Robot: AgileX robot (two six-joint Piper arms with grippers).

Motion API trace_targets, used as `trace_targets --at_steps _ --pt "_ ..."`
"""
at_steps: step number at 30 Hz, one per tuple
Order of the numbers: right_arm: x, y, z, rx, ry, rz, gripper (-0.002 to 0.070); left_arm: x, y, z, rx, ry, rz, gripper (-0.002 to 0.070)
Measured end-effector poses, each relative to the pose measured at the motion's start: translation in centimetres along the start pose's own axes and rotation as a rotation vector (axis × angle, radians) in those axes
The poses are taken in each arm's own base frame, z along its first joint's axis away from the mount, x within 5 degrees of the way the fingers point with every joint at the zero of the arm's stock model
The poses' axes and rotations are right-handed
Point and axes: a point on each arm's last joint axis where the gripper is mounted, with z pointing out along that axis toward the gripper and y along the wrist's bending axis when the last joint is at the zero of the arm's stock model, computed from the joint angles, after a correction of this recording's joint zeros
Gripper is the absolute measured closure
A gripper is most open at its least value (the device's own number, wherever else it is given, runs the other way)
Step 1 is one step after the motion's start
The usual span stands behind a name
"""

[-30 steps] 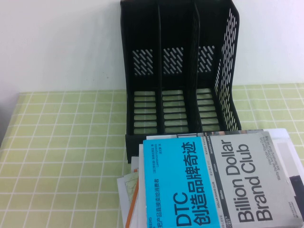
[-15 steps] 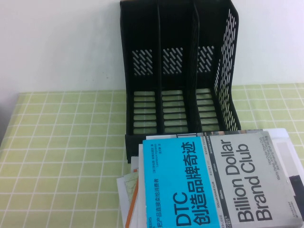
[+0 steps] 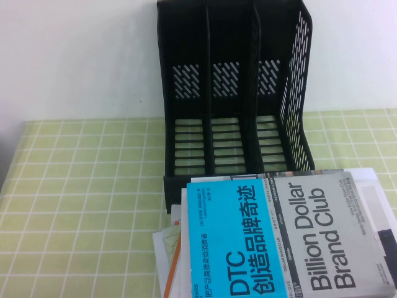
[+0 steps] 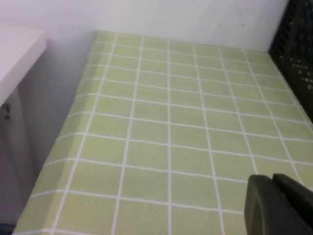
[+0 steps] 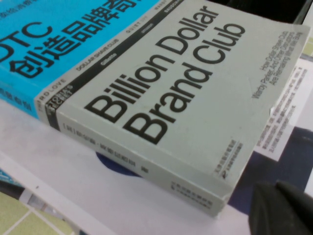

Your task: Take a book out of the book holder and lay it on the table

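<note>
book (image 3: 282, 236): lying flat, cover up, blue half and grey half both showing, "DTC" and "Billion Dollar Brand Club" readable; out of the rack, on top of a stack of other books and papers, near front edge of the high view
book holder (image 3: 236, 99): black, upright at the back of the table, three slots, all three showing bare slotted floors; its front lip is just behind the book's far edge
table (image 3: 87, 205): green cloth, white grid; bare cloth left of the rack
stack under book (image 3: 169, 248): white and orange edges poke out on the left side; a white cover with a dark blue patch (image 5: 117, 164) shows under the book in the right wrist view
left gripper (image 4: 279, 205): only a dark finger tip shows in the left wrist view, over bare cloth, nothing held that can be seen; how far apart the fingers are cannot be told; rack edge (image 4: 298, 44) lies well beyond the tip; book not in this view
right gripper (image 5: 281, 208): dark tip only, at the frame corner in the right wrist view; opening cannot be told; not touching the book as far as visible
book vs right fingers: book (image 5: 161, 98) lies just beside and ahead of the tip, its grey corner and page edge nearest the tip
high view: neither gripper visible there
</note>
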Motion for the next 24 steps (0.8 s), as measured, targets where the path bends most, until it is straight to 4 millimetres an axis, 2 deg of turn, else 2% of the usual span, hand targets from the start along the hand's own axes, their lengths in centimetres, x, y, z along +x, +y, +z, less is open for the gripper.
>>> trace_targets --at_steps 16,24 --pt "0.00 0.00 0.00 0.000 0.000 0.000 0.0678 -0.01 0.06 0.00 -0.022 -0.004 -0.006 0.0677" --pt "0.00 0.00 0.00 0.000 0.000 0.000 0.0678 -0.01 0.06 0.00 -0.023 -0.003 0.097 0.0678"
